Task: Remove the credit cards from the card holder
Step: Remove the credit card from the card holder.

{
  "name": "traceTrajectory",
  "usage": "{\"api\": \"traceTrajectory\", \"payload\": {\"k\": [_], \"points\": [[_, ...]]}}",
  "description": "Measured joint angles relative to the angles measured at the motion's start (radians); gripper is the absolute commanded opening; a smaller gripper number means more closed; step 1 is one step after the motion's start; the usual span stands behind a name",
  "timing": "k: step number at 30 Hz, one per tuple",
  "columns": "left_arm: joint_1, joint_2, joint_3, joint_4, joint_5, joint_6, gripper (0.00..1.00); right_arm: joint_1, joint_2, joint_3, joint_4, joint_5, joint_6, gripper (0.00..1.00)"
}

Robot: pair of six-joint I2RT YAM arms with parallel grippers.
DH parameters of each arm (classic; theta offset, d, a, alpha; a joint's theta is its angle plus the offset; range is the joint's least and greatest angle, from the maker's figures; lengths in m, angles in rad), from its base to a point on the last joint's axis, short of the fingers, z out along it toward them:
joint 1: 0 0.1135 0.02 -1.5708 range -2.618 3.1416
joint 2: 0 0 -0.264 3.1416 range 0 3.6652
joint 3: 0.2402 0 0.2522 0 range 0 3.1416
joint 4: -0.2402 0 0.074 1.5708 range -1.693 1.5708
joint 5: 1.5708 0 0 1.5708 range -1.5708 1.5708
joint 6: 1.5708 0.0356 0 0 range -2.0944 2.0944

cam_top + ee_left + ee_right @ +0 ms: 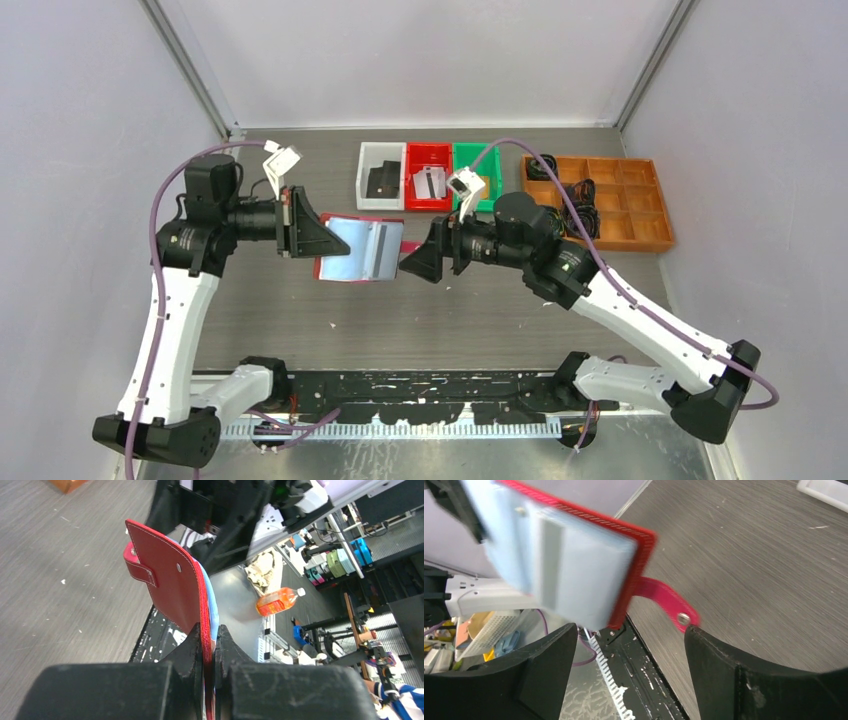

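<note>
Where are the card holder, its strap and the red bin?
card holder point(350, 245): top view, pale inner page
strap point(664, 599): right wrist view, its middle
red bin point(432, 158): top view, bare floor

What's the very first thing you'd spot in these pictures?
The bright red card holder, held up above the table in the middle with its pale blue inside showing. The left gripper is pinching its edge, and the right gripper gapes open right beside its strap. Behind them sit white, red and green bins.
</note>
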Motion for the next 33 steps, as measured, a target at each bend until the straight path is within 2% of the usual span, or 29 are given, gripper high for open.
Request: {"api": "traceTrajectory", "payload": {"k": [4,7,11,14,17,18,19,20,22,27,30,33], "points": [[-0.010,-0.024,0.001,0.036,0.024,-0.061,0.00,-0.092,-0.032,-0.061,0.035,-0.089,0.021,0.76],[-0.012,-0.039,0.001,0.075,0.035,-0.110,0.00,-0.140,-0.056,-0.130,0.122,-0.163,0.076,0.74],[-0.016,-0.053,0.001,0.112,0.048,-0.156,0.00,-0.154,-0.065,-0.232,0.334,-0.279,0.200,0.74],[-0.018,-0.055,0.002,0.127,0.048,-0.177,0.00,-0.154,-0.036,-0.288,0.541,-0.350,0.331,0.67],[-0.019,-0.055,0.002,0.145,0.048,-0.195,0.00,-0.154,0.021,-0.320,0.757,-0.385,0.463,0.52],[-0.019,-0.055,0.002,0.154,0.049,-0.204,0.00,-0.154,0.043,-0.330,0.830,-0.391,0.511,0.42],[-0.019,-0.055,0.002,0.159,0.049,-0.208,0.00,-0.154,0.068,-0.337,0.901,-0.397,0.560,0.28],[-0.019,-0.055,0.002,0.165,0.048,-0.212,0.00,-0.154,0.094,-0.342,0.966,-0.402,0.606,0.20],[-0.019,-0.055,0.002,0.175,0.047,-0.215,0.00,-0.154,0.134,-0.347,1.070,-0.407,0.682,0.14],[-0.019,-0.058,0.002,0.160,-0.005,-0.179,0.00,-0.154,0.145,-0.356,1.252,-0.408,0.813,0.21],[-0.020,-0.059,0.002,0.125,-0.047,-0.135,0.00,-0.150,0.084,-0.372,1.258,-0.406,0.815,0.22],[-0.021,-0.059,0.001,0.109,-0.075,-0.114,0.00,-0.134,-0.005,-0.380,1.199,-0.397,0.777,0.47]]}}
